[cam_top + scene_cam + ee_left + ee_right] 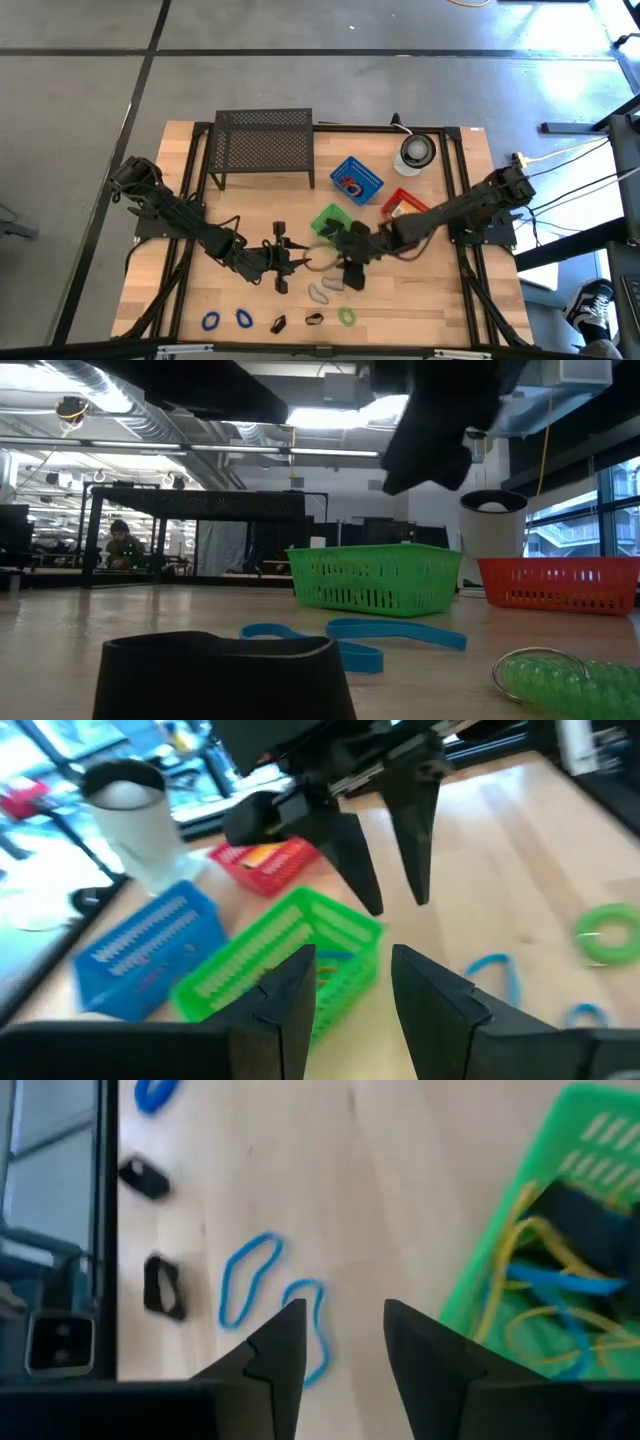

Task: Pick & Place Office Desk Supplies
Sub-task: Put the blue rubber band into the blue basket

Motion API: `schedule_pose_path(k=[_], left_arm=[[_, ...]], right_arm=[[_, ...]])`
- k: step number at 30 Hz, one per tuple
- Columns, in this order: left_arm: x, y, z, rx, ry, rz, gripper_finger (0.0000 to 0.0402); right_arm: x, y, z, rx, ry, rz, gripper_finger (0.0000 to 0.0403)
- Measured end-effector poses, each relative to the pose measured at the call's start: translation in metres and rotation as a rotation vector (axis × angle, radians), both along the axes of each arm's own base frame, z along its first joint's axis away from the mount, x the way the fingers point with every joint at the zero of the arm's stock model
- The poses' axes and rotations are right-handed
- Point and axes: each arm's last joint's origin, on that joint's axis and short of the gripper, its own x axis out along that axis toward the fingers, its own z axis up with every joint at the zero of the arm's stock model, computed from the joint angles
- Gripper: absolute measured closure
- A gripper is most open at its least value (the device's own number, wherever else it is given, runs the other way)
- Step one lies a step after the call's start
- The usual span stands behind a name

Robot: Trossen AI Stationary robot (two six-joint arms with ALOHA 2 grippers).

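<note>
While both arms meet near the desk's [200,180] middle, the right gripper [340,1342] hangs with its fingers parted and nothing between them, just beside the green basket [330,220], which already holds yellow and blue loops. Two blue loops [245,1278] lie flat just ahead of it, toward the black clips [163,1285] — long axes roughly along its reach. The left gripper [350,990] — released too — faces the basket, so the right looks nearer.
</note>
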Motion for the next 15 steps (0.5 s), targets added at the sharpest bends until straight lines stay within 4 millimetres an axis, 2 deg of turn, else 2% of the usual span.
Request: schedule_pose_path(k=[4,8,15], left_arm=[[-0.001,-0.002,-0.003,-0.073,0.033,-0.071,0.0274],[-0.002,-0.004,-0.005,-0.132,0.054,-0.086,0.0274],[-0.004,-0.007,-0.006,-0.169,0.067,-0.102,0.0274]], right_arm=[[-0.008,0.026,0.003,-0.060,-0.070,0.010,0.0265],[-0.013,0.044,0.004,-0.150,-0.166,-0.078,0.0265],[-0.006,0.060,-0.022,-0.134,-0.169,-0.097,0.0250]])
